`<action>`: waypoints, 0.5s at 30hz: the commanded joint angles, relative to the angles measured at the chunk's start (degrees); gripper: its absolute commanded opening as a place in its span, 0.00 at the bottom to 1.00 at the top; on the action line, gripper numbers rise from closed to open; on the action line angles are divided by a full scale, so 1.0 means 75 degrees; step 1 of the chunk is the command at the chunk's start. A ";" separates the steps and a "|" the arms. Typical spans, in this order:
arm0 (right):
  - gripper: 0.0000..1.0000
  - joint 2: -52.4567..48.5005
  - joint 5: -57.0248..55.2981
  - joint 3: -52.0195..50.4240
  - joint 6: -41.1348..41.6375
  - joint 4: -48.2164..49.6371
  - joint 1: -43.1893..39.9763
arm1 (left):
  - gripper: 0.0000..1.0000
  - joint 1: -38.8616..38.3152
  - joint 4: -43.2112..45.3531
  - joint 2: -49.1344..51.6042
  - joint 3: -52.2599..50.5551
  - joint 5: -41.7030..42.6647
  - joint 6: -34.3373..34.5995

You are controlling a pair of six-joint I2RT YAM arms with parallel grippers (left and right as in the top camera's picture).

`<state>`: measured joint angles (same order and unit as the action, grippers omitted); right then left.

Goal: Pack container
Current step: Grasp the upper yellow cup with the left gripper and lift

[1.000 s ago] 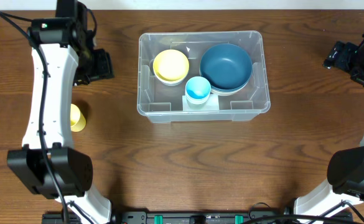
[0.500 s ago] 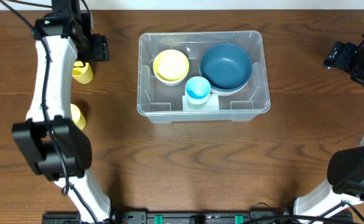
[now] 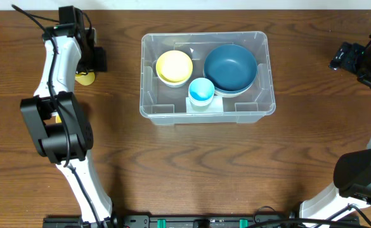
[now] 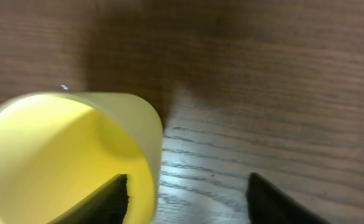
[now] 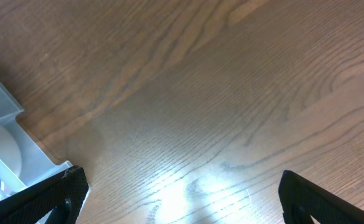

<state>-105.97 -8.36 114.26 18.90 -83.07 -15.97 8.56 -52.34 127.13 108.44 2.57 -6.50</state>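
Overhead view: container (image 3: pixel 148 76) is sitting mid-counter (image 3: pixel 204 164), holding a yellow bowl (image 3: pixel 174 66), blue bowl (image 3: pixel 230 67) and light-blue cup (image 3: pixel 201 90). Left end effector (image 4: pixel 188 186), fingers apart, is straddling the wall of a yellow cup (image 4: pixel 63 155) yet to be packed; right end effector (image 5: pixel 182 193) is hanging spread and empty.

The right gripper (image 5: pixel 191 200) hangs over bare brown wooden table (image 5: pixel 188 74), its jaws spread wide with only wood grain showing between them. Just the tips of the two black fingers (image 5: pixel 57 198) show, one at each lower corner of the view. At the left edge sits a rounded corner of the clear container (image 5: pixel 7 155), its thick rim pale against the wood and close beside the left finger. A soft patch of glare lies on the table between the fingers.
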 commanded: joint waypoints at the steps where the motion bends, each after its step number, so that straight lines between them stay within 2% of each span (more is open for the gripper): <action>1: 0.99 -0.0017 0.0006 -0.0006 0.0108 -0.0009 -0.0029 | 0.32 0.0020 -0.0093 0.0175 0.0055 -0.0087 0.0017; 4: 0.99 -0.0017 0.0006 -0.0006 0.0108 -0.0009 -0.0029 | 0.14 0.0020 -0.0102 0.0157 0.0055 -0.0087 0.0227; 6: 0.99 -0.0017 0.0006 -0.0006 0.0108 -0.0009 -0.0029 | 0.07 0.0015 -0.0157 0.0146 0.0058 -0.0087 0.0309; 15: 0.99 -0.0017 0.0006 -0.0006 0.0108 -0.0012 -0.0029 | 0.06 -0.0015 -0.0871 -0.0405 0.0163 0.0152 0.0507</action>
<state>-105.97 -8.34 114.26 18.90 -83.09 -15.97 8.56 -57.47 127.24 108.66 2.00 -4.03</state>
